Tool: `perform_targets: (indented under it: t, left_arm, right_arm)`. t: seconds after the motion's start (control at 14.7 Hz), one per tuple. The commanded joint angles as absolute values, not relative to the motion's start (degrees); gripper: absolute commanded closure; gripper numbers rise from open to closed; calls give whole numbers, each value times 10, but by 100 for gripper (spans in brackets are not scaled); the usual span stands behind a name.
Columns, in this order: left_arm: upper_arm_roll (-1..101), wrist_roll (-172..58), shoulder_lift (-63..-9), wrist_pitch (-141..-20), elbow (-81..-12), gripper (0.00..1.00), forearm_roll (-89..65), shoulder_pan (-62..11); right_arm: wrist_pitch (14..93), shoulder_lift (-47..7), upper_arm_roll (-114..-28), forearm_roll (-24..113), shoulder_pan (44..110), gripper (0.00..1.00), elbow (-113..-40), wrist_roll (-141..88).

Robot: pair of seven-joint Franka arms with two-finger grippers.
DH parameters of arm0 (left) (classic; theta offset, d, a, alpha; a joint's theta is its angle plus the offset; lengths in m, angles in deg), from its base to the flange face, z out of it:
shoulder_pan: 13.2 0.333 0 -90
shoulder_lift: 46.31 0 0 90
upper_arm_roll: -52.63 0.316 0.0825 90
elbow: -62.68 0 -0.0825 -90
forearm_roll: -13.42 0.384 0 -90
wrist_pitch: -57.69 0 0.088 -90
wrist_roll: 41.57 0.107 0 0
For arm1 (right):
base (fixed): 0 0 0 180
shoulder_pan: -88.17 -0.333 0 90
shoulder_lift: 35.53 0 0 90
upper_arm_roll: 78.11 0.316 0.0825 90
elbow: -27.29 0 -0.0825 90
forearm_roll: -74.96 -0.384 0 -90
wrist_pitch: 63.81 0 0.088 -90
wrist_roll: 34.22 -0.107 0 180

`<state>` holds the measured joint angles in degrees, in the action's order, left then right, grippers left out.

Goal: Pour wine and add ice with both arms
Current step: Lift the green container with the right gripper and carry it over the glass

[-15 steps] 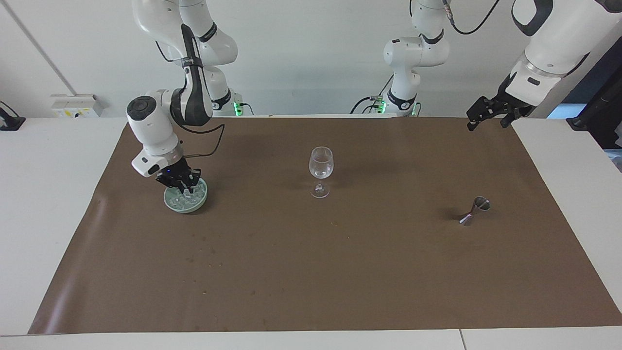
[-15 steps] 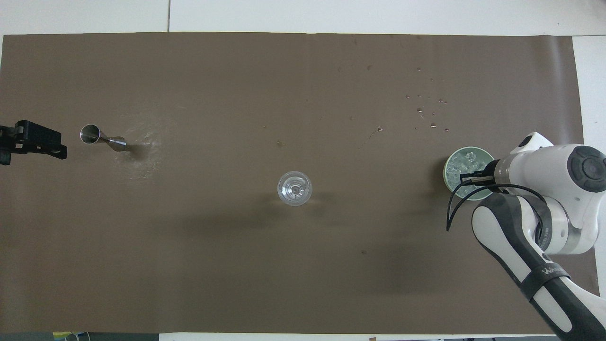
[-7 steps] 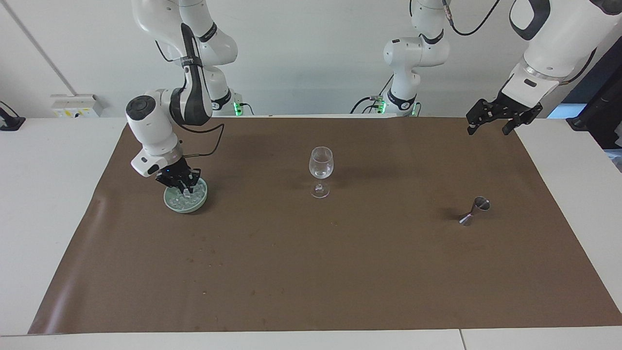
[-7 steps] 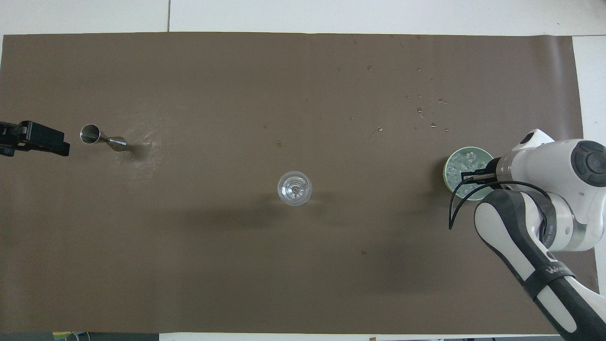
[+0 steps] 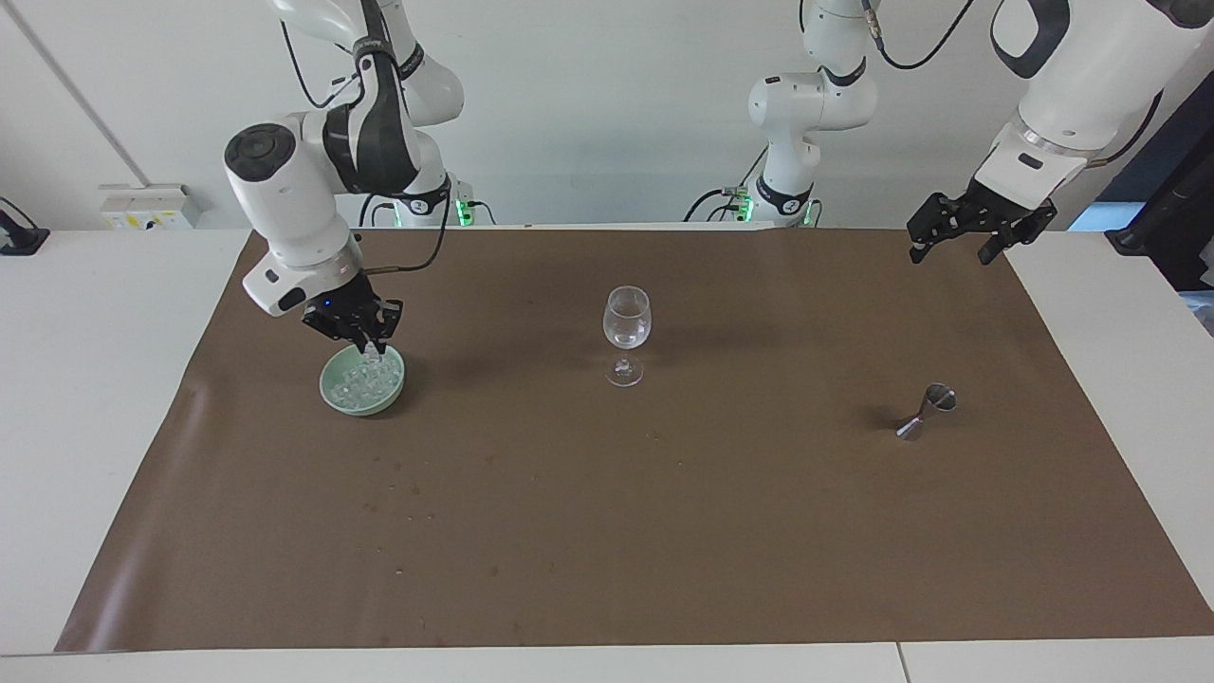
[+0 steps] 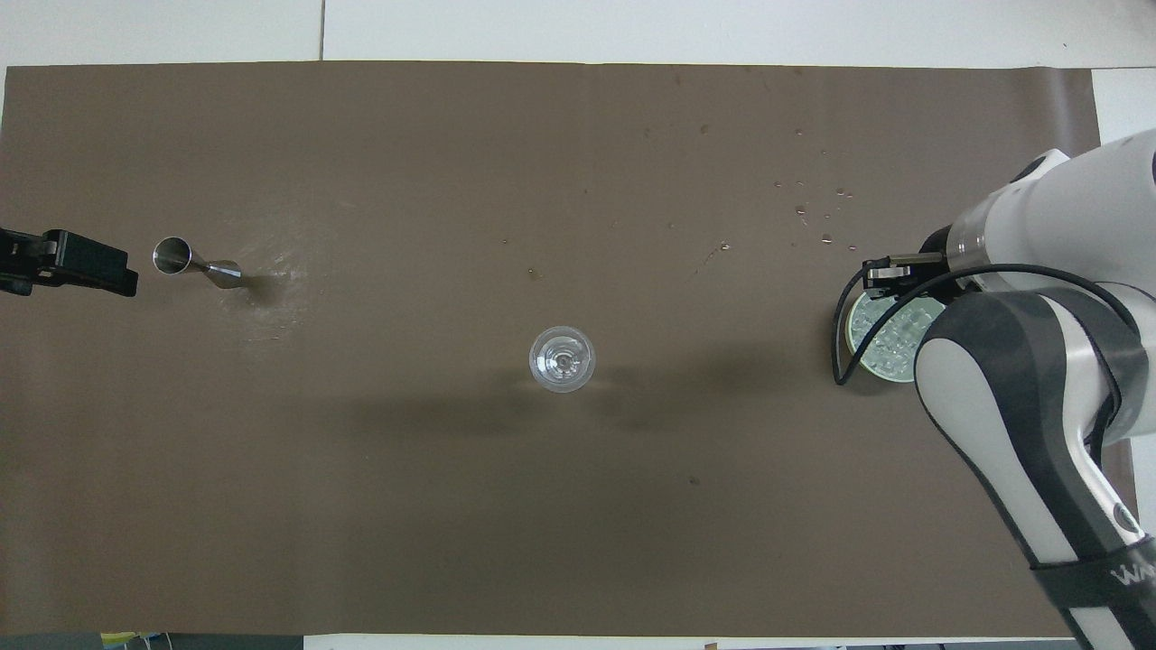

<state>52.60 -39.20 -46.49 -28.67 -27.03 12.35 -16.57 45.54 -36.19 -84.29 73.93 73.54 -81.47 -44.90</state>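
Upper left of the facing view, the right hand [image 5: 367,343] hangs just over the pale green bowl [image 5: 327,396]. Its fingertips are pinched together on what looks to me like one small ice chunk [image 5: 369,352]. The rest of the ice [image 5: 365,383] sits heaped in the bowl, on the brown mat [image 5: 607,531] that covers the bench [image 5: 95,398]. The wine glass [image 5: 627,321] stands upright at the frame's middle, its mouth up, well apart from the bowl and to the frame's right of the hand. That is the relation I steer by: a sideways carry along the mat, ending above the rim. The right arm is much the nearer one. At the upper right the left hand [image 5: 951,249] waits in the air with its fingers spread wide and nothing in them. A metal jigger [image 5: 928,411] stands upright lower down on that end of the mat.

From overhead the sides swap. The right hand [image 6: 880,275] covers the upper edge of the bowl [image 6: 853,338] at the frame's right, with the ice [image 6: 890,336] showing beneath the arm; I cannot see the chunk here. The wine glass [image 6: 562,358] is at centre, to the frame's left of the hand and slightly lower. The left hand [image 6: 90,269] sits at the left edge, just beside the jigger [image 6: 194,260].
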Motion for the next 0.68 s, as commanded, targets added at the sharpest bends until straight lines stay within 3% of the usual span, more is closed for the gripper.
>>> perform_targets:
  t: [0.0,0.14,0.34,0.61]
  left_arm:
    - [529,-389,-479,-301,-288,0,133,-174]
    - [527,-387,-477,-305,-285,0,133,-182]
    - [528,-383,-477,-326,-289,0,133,-184]
    - [528,-384,-478,-330,-293,0,133,-184]
  right_arm:
    - [379,-320,-844,733,661,91,-678,-554]
    - [387,-301,-844,714,623,91,-637,-622]
    - [435,-283,-843,701,566,91,-632,-676]
    - [436,-225,-843,714,495,91,-575,-787]
